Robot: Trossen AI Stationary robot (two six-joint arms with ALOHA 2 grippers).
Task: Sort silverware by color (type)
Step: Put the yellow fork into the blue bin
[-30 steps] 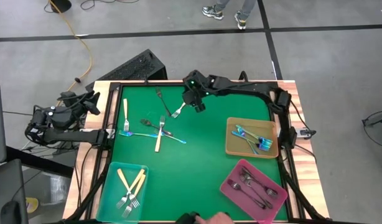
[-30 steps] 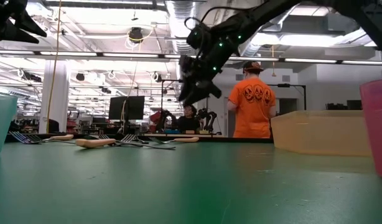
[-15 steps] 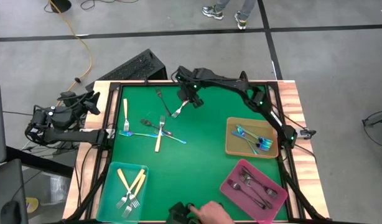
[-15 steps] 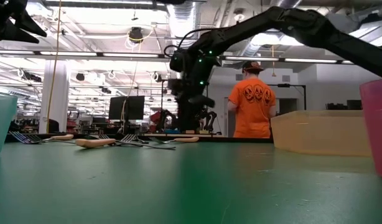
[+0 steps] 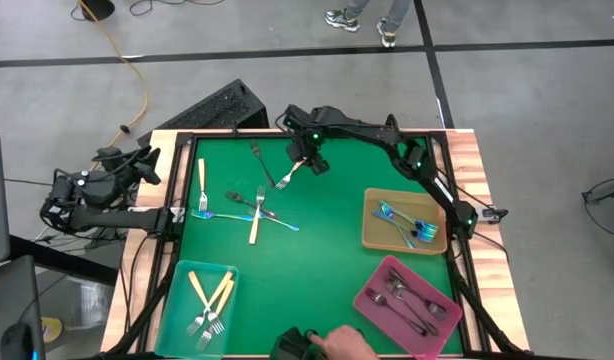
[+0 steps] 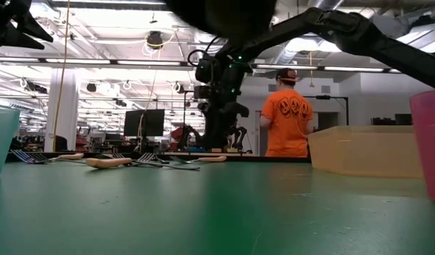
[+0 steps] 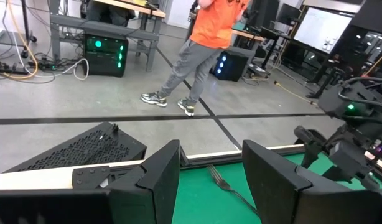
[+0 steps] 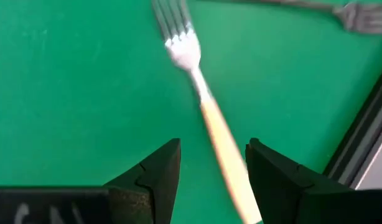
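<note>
I am working in a robotics lab: bare concrete floor (image 5: pixel 547 110) taped with black lines, exposed ducts (image 6: pixel 203 18) and strip lights overhead, benches with monitors (image 6: pixel 143 122), lit computer towers (image 7: pixel 104 53), other robot arms (image 6: pixel 235 134) behind.

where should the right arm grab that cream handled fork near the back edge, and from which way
Grip the cream-handled fork mid-handle, coming straight down. It lies flat on the green mat, so only its thin sides offer purchase; the handle is straight and thicker than the tines. The right gripper hovers above it, jaws open astride the handle.
</note>
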